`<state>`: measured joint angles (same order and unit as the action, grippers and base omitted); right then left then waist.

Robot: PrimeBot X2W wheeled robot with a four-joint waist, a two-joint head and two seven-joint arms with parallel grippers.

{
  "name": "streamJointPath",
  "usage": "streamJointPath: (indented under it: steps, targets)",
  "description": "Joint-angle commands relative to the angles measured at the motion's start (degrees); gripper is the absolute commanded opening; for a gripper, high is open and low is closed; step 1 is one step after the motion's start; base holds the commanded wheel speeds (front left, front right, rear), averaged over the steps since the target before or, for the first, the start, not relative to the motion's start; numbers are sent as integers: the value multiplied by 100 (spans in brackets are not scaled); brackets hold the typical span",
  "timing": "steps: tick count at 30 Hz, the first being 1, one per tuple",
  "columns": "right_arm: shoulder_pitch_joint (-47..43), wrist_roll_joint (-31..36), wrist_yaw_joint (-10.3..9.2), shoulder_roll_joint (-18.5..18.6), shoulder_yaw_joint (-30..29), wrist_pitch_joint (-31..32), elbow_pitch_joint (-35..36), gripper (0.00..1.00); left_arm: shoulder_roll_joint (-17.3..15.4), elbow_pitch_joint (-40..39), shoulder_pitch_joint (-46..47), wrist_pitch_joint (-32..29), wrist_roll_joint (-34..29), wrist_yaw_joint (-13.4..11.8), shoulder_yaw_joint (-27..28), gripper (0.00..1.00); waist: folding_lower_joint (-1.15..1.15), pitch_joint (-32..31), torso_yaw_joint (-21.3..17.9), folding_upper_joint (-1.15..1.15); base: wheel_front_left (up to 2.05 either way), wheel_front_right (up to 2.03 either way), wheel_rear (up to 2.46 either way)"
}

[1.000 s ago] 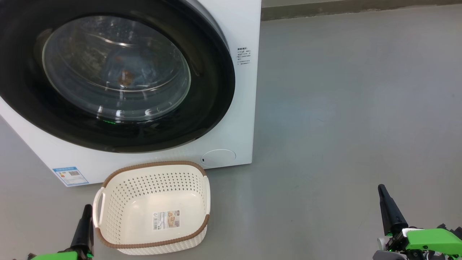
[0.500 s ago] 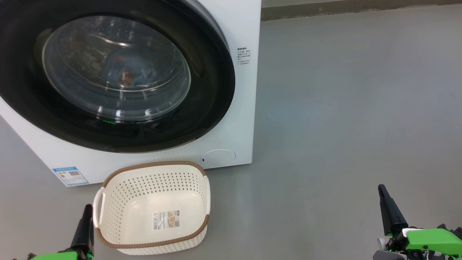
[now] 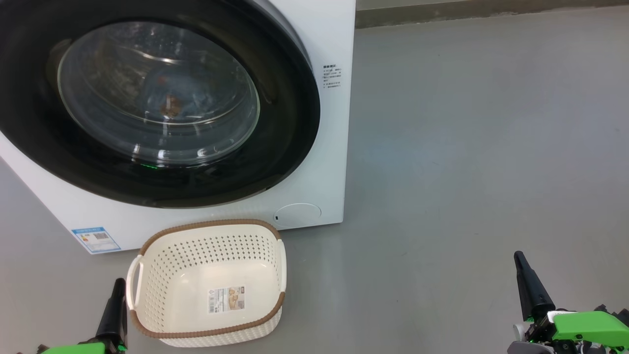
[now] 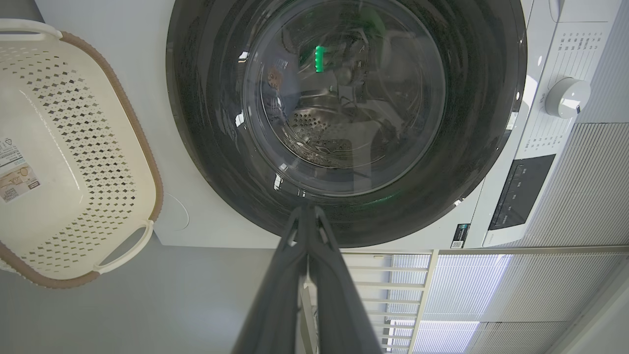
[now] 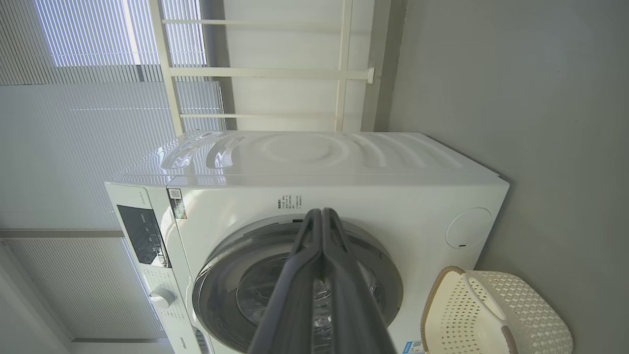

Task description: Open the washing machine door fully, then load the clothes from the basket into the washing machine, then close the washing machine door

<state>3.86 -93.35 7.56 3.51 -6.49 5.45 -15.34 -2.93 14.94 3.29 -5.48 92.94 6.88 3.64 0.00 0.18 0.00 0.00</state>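
Your left hand (image 4: pixel 307 211) is pinched shut: in its wrist view the two dark fingers (image 4: pixel 275 295) meet at their tips, grip nothing, and point at the lower rim of the washing machine door (image 4: pixel 471 147). Your right hand (image 5: pixel 322 214) is the same, fingers pressed together with nothing between them, aimed at the upper part of the door. In the head view each hand sits low, the left at the lower left just beside the basket (image 3: pixel 211 223) and the right out over open floor (image 3: pixel 467 147), well apart from the washing machine (image 3: pixel 334 39). The door lies closed against the machine's white front. Through its glass you can make out the clothes (image 3: pixel 169 104), a bluish piece with an orange-brown patch. The basket stands on the floor just in front of the machine's lower edge, its bare bottom showing the label sticker (image 3: pixel 226 300). The head view gives you the blue sticker (image 3: pixel 96 239) and the round flap (image 3: pixel 297 215). The left wrist view adds the control knob (image 4: pixel 567 97) and a dark panel (image 4: pixel 521 191). The right wrist view adds the machine's glossy top (image 5: pixel 314 152) and the window blinds (image 5: pixel 73 137) behind.
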Motion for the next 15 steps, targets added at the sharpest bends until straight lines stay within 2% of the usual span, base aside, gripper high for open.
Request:
streamJointPath:
  steps: [1, 15]
  targets:
    - [223, 36, -8, 9, 95, 24, 137, 0, -60, -92, 282, -30, -4, 60, 200, 0, 0, 0, 0, 0, 0, 0, 0]
    - [224, 51, -8, -3, 77, 39, 136, 0, -49, -92, 284, -44, -18, 60, 216, 0, 0, 0, 0, 0, 0, 0, 0]
